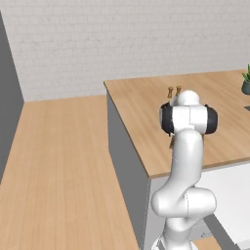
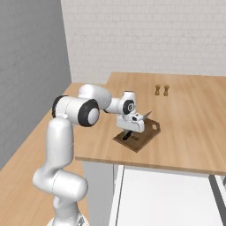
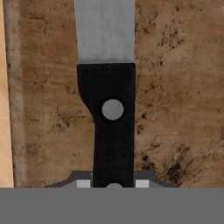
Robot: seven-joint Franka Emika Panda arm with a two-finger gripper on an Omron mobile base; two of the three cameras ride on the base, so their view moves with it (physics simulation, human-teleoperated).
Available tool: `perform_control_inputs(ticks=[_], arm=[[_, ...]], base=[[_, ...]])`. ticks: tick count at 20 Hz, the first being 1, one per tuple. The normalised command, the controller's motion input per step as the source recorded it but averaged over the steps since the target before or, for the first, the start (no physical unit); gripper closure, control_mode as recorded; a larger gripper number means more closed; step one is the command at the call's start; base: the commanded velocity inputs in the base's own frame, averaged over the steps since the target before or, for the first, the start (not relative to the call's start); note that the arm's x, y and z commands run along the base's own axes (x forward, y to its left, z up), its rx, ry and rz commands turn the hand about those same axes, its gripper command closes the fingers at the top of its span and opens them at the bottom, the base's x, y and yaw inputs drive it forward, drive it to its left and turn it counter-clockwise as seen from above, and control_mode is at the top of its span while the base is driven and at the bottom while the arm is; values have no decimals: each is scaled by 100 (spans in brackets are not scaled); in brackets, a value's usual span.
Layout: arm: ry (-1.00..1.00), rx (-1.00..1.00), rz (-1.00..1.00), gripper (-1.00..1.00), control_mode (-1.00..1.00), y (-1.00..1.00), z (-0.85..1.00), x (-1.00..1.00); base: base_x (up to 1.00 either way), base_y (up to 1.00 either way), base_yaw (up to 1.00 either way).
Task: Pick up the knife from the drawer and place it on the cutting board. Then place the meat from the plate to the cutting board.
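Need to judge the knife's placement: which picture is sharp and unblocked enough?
Hand view: sharp, evenly lit, no glare; black-handled grey-bladed knife fills it over the dark brown wooden cutting board. Right base view: soft, small, hand partly covers the board. Left base view: the arm blocks it.

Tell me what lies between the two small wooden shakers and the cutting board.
Bare wooden counter separates the two small brown wooden shakers from the dark brown rectangular cutting board, as the right base view shows.

Knife (image 3: 109,100) blade tip beyond frame edge
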Motion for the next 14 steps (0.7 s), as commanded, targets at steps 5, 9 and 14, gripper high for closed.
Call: perform_control_inputs(ticks=[5, 9, 14], arm=[[0, 0, 0, 100, -100, 4, -8, 4], [0, 0, 0, 100, -100, 14, -3, 19], [0, 0, 0, -100, -100, 3, 0, 1]], base=[[0, 0, 0], [0, 0, 0], [0, 0, 0]])
